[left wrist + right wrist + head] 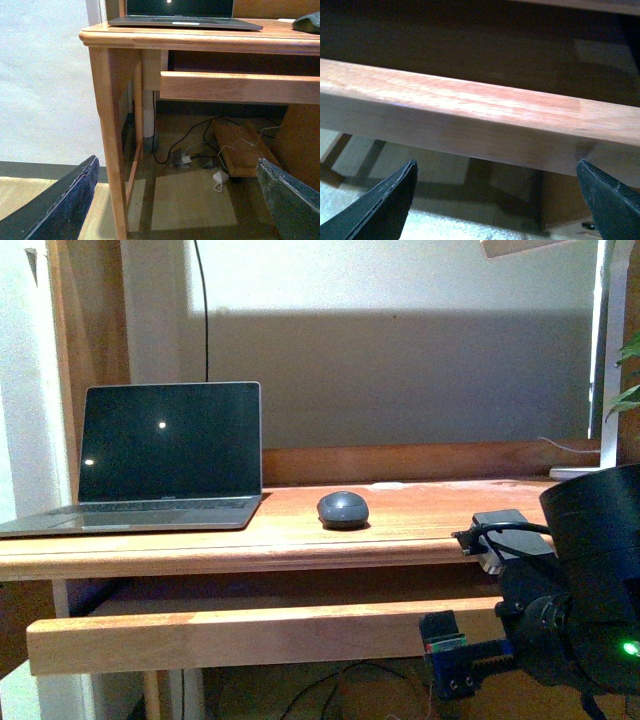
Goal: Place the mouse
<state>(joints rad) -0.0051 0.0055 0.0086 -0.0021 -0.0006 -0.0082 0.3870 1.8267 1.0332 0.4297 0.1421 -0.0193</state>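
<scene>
Wooden desk (420, 525), reddish-brown, carries the dark grey mouse (343, 509) on its top, sitting free near the middle, just right of the open laptop (165, 462) with a dark screen; nothing touches the mouse. In the left wrist view the mouse (307, 23) shows near the front desk edge beside the laptop base (185, 21). Right gripper (462, 658) sits low at the front of the desk, by the pull-out shelf rail (230, 632), below and right of the mouse, well apart from it. Right wrist view: both dark fingers (385, 205) spread wide, nothing between them, wooden rail (480, 115) just ahead of the tips, contact can't be told. Left gripper (175, 200) is also spread wide with nothing held, fingers (62, 205) framing the desk leg (112, 150) and the floor under the desk, where cables (190, 145) and a white adapter (220, 177) lie. Left arm is out of the front view.
</scene>
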